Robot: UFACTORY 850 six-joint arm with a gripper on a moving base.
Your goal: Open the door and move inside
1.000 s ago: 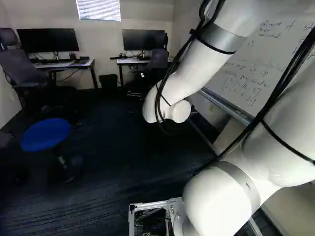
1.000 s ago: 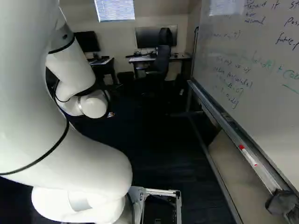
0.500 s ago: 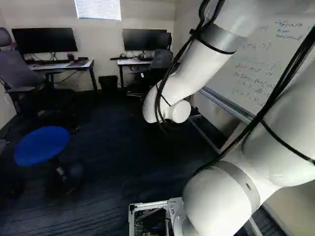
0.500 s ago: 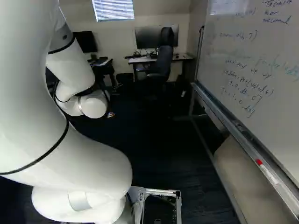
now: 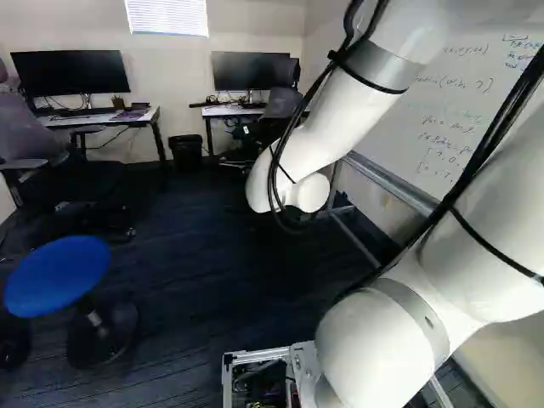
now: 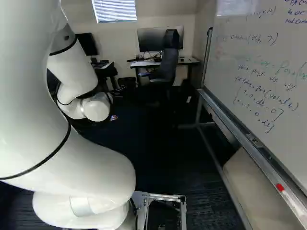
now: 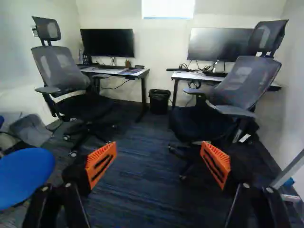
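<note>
Left base view: my base has rolled ahead, so the blue stool looks bigger, lower left. Right base view: the whiteboard is upper right. Wrist view: the pincer is wide open, holding nothing. No door shows (maybe we're already in).

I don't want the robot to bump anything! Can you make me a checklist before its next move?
1. Door in sight: not ok, none shows.
2. End effector empty: ok, orange pads wide apart, nothing between them.
3. Blue stool off to the side: ok, it stands at the left of the left base view.
4. No furniture ahead: not ok, an office chair stands there by a desk.
5. Enough room beside the whiteboard: cannot tell.
</note>
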